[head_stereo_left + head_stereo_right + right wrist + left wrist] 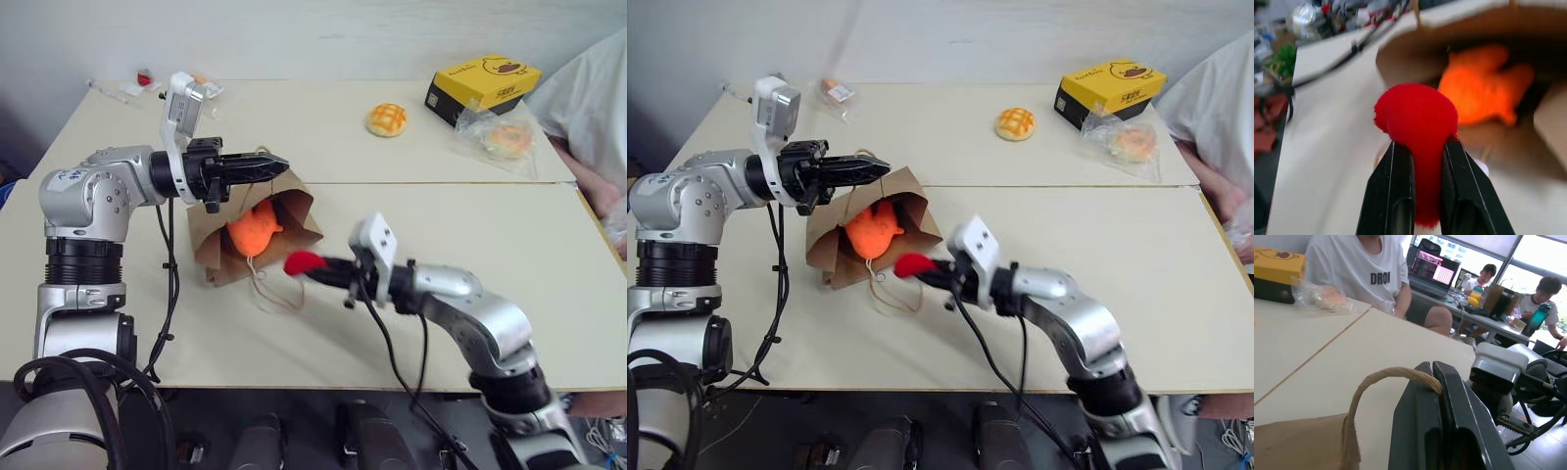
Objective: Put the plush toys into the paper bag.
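Plush toys: the orange animal-like toy [253,228] lies inside the brown paper bag [297,223], which rests on its side on the beige table [470,255] with its mouth turned toward the robot. The red plush toy [1418,122] is outside the bag, just in front of its mouth and off the tabletop, pinched between the two black fingers of the right gripper [1418,196], with its rounded end sticking out past the fingertips. The left gripper [1436,382] has its fingers pressed together on one twisted-cord handle [1376,379] at the bag's upper edge. A second cord handle [274,294] lies loose on the table below the bag.

At the far side of the table: a checkered yellow bun [386,119], a yellow cardboard box [482,86] and a wrapped pastry in a clear bag [505,139]. A person in a white T-shirt [1359,271] sits at that end.
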Motion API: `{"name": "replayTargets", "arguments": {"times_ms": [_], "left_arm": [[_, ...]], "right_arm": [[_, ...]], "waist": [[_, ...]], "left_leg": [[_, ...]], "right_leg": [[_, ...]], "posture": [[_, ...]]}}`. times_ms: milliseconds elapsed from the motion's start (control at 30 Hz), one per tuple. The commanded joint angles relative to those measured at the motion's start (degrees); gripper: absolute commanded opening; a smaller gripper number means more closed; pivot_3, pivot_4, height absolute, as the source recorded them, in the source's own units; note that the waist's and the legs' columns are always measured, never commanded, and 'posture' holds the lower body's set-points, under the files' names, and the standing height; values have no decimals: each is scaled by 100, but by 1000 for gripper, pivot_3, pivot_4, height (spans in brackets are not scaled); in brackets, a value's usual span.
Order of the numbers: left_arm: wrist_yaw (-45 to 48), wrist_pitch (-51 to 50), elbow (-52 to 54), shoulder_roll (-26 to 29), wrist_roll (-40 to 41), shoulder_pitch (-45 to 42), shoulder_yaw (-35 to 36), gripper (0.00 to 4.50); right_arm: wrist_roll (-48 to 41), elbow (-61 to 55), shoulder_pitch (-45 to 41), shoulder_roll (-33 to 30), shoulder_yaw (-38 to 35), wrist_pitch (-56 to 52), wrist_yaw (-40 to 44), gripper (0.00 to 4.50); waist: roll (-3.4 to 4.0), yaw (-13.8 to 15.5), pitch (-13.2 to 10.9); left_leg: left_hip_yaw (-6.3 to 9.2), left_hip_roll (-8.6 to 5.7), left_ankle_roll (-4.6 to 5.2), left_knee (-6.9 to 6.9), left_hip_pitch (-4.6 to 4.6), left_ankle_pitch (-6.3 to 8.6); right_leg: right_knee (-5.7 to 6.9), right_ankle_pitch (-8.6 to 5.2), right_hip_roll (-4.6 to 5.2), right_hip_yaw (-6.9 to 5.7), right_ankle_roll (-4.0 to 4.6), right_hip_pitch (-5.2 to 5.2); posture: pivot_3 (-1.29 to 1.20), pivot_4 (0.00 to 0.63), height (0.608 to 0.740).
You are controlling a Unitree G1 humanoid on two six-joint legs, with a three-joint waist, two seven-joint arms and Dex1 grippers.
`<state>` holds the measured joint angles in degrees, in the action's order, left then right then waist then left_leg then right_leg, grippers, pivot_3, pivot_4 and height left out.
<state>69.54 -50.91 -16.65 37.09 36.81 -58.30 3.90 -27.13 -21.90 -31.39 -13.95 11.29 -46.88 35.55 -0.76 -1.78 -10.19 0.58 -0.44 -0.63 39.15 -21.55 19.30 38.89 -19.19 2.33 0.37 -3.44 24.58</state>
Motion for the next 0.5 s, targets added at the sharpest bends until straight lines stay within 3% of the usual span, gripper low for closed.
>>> {"name": "replayTargets", "arguments": {"times_ms": [33,233,500], "left_arm": [[-6,-61,29,29,123,-176,154,0],[-103,-341,170,29,269,-213,243,0],[-286,-602,360,74,441,-23,418,0]], "right_arm": [[335,530,-292,455,286,43,-540,202],[1186,1838,-775,1348,305,713,-1624,202],[1589,2822,-957,1731,-106,1398,-2261,202]], "waist": [[0,-3,0],[0,-3,0],[0,-36,0]], "left_leg": [[-1,0,0,-2,0,0],[-3,-2,0,-1,-3,0],[-3,-2,0,-3,-3,0]], "right_leg": [[1,0,0,0,0,2],[0,0,5,1,0,5],[1,0,4,0,0,6]], "posture": [[0,150,740],[0,150,740],[0,150,740]]}}
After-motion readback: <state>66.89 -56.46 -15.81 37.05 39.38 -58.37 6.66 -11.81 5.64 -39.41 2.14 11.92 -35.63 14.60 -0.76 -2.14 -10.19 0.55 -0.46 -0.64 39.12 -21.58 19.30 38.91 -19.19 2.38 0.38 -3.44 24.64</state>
